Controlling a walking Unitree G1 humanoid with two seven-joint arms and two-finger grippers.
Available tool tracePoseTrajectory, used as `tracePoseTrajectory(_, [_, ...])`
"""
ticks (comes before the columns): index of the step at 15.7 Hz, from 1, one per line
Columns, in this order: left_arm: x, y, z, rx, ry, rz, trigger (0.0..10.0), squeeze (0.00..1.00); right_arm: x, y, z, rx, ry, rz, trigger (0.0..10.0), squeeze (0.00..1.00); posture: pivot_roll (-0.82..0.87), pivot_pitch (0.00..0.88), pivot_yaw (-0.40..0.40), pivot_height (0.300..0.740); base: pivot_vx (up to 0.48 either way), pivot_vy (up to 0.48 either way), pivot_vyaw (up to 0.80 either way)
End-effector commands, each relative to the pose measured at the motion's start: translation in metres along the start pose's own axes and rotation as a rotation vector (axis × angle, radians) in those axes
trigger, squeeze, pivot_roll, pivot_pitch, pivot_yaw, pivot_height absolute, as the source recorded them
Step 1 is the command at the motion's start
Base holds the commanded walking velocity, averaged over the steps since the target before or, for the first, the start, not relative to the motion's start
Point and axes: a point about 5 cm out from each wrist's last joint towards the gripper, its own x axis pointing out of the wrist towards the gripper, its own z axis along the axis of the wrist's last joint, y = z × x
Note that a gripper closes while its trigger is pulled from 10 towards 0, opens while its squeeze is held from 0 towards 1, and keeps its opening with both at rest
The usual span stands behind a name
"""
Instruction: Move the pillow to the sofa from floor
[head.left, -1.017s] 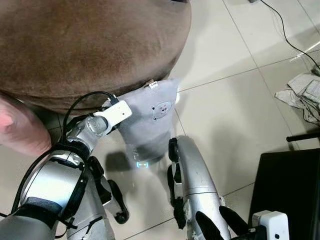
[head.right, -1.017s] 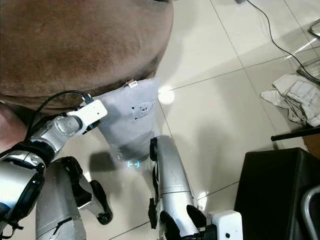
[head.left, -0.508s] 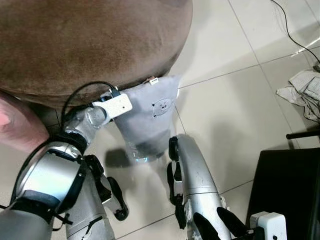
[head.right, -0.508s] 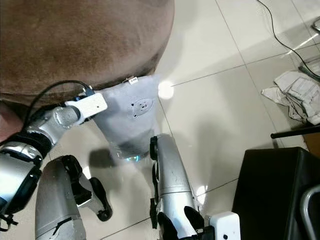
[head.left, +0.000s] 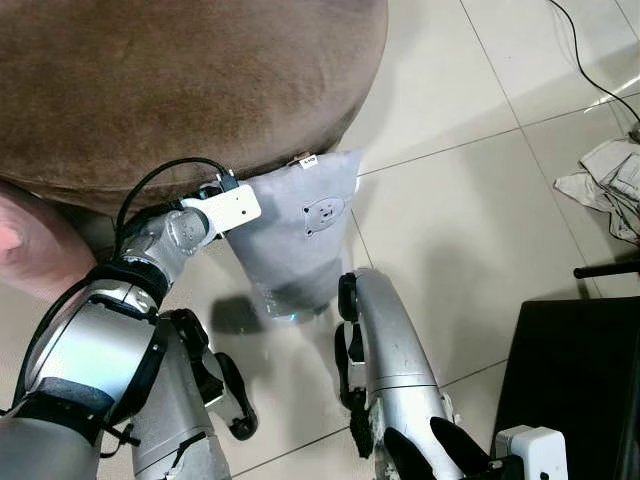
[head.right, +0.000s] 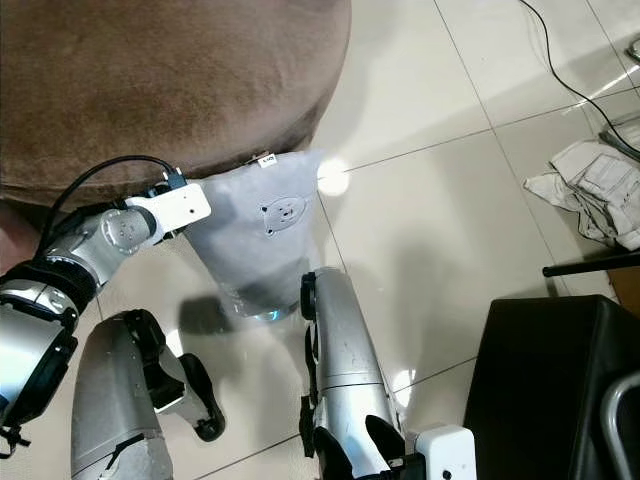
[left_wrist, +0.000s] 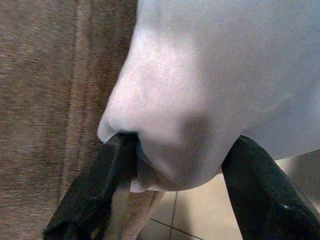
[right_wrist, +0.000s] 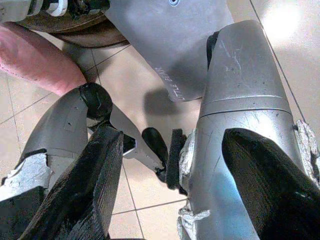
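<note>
The left gripper (left_wrist: 175, 165) is pinching a corner of the grey fabric pillow with bear print (head.left: 300, 235), hanging clear of the tiled floor (head.left: 450, 230) beside the brown upholstered sofa (head.left: 180, 90). Placement on the sofa remains. The right gripper (right_wrist: 165, 175) is hanging idle, fingers spread.

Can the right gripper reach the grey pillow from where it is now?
Probably not without moving: the right gripper hangs open, low by the robot's legs, while the grey pillow hangs ahead against the sofa, clamped in the left gripper.
</note>
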Motion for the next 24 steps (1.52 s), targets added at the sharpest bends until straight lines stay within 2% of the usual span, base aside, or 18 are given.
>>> tracePoseTrajectory(1, [-0.001, 0.003, -0.002, 0.049, 0.001, 0.014, 10.0, 0.00, -0.002, 0.000, -0.008, 0.011, 0.043, -0.013, 10.0, 0.18, -0.41, 0.535, -0.089, 0.548, 0.000, 0.000, 0.00])
tracePoseTrajectory(3, [0.001, -0.010, -0.005, 0.100, 0.022, -0.003, 10.0, 0.00, -0.003, 0.000, -0.008, 0.012, 0.049, -0.009, 10.0, 0.18, -0.41, 0.544, -0.098, 0.548, 0.000, 0.000, 0.00])
tracePoseTrajectory(4, [0.001, -0.018, -0.006, 0.133, 0.021, -0.015, 8.9, 0.00, -0.004, 0.000, -0.008, 0.012, 0.051, -0.009, 10.0, 0.18, -0.43, 0.551, -0.108, 0.548, 0.000, 0.000, 0.00])
tracePoseTrajectory(5, [0.002, -0.028, -0.007, 0.115, 0.012, -0.035, 0.0, 0.00, -0.006, 0.000, -0.008, 0.011, 0.056, -0.012, 10.0, 0.18, -0.44, 0.553, -0.114, 0.548, 0.000, 0.000, 0.00])
tracePoseTrajectory(6, [0.002, -0.035, -0.010, 0.102, 0.019, -0.028, 0.0, 0.00, -0.009, 0.001, -0.008, 0.013, 0.064, -0.019, 10.0, 0.18, -0.45, 0.556, -0.118, 0.548, 0.000, 0.000, 0.00])
tracePoseTrajectory(10, [0.002, -0.041, -0.010, 0.124, 0.024, -0.025, 0.0, 0.00, -0.010, 0.001, -0.007, 0.016, 0.060, -0.030, 10.0, 0.18, -0.45, 0.565, -0.119, 0.548, 0.000, 0.000, 0.00])
tracePoseTrajectory(13, [0.003, -0.037, -0.009, 0.015, 0.019, 0.006, 0.0, 0.00, -0.010, 0.001, -0.007, 0.016, 0.059, -0.030, 10.0, 0.18, -0.44, 0.564, -0.119, 0.548, 0.000, 0.000, 0.00])
tracePoseTrajectory(15, [0.003, -0.030, -0.007, -0.241, 0.007, 0.032, 0.0, 0.00, -0.009, 0.001, -0.008, 0.017, 0.059, -0.028, 10.0, 0.18, -0.44, 0.562, -0.119, 0.548, 0.000, 0.000, 0.00])
tracePoseTrajectory(16, [0.003, -0.028, -0.006, -0.319, 0.003, 0.038, 0.0, 0.00, -0.009, 0.001, -0.007, 0.017, 0.058, -0.027, 10.0, 0.18, -0.44, 0.562, -0.119, 0.548, 0.000, 0.000, 0.00])
tracePoseTrajectory(17, [0.003, -0.018, -0.003, -0.590, -0.035, 0.073, 0.0, 0.00, -0.007, 0.000, -0.008, 0.021, 0.058, -0.028, 10.0, 0.18, -0.43, 0.564, -0.120, 0.548, 0.000, 0.000, 0.00])
tracePoseTrajectory(19, [0.003, -0.007, 0.003, -0.760, -0.096, 0.107, 0.0, 0.00, -0.003, -0.002, -0.012, 0.025, 0.059, -0.027, 10.0, 0.19, -0.41, 0.553, -0.107, 0.548, 0.000, 0.000, 0.00])
tracePoseTrajectory(20, [0.003, -0.004, 0.005, -0.809, -0.124, 0.117, 0.0, 0.00, 0.002, -0.003, -0.014, 0.028, 0.056, -0.024, 10.0, 0.18, -0.39, 0.540, -0.095, 0.548, 0.000, 0.000, 0.00])
tracePoseTrajectory(21, [0.002, 0.005, 0.013, -0.859, -0.192, 0.121, 0.0, 0.00, 0.008, -0.005, -0.014, 0.028, 0.038, -0.017, 10.0, 0.18, -0.37, 0.525, -0.078, 0.548, 0.000, 0.000, 0.00])
tracePoseTrajectory(23, [-0.002, 0.019, 0.019, -0.875, -0.285, 0.121, 0.0, 0.00, 0.025, -0.009, -0.012, 0.025, -0.003, -0.002, 10.0, 0.18, -0.31, 0.490, -0.035, 0.548, 0.000, 0.000, 0.00])
tracePoseTrajectory(24, [-0.003, 0.023, 0.020, -0.863, -0.304, 0.116, 0.0, 0.00, 0.028, -0.010, -0.011, 0.024, -0.012, 0.001, 10.0, 0.19, -0.30, 0.488, -0.031, 0.548, 0.000, 0.000, 0.00])
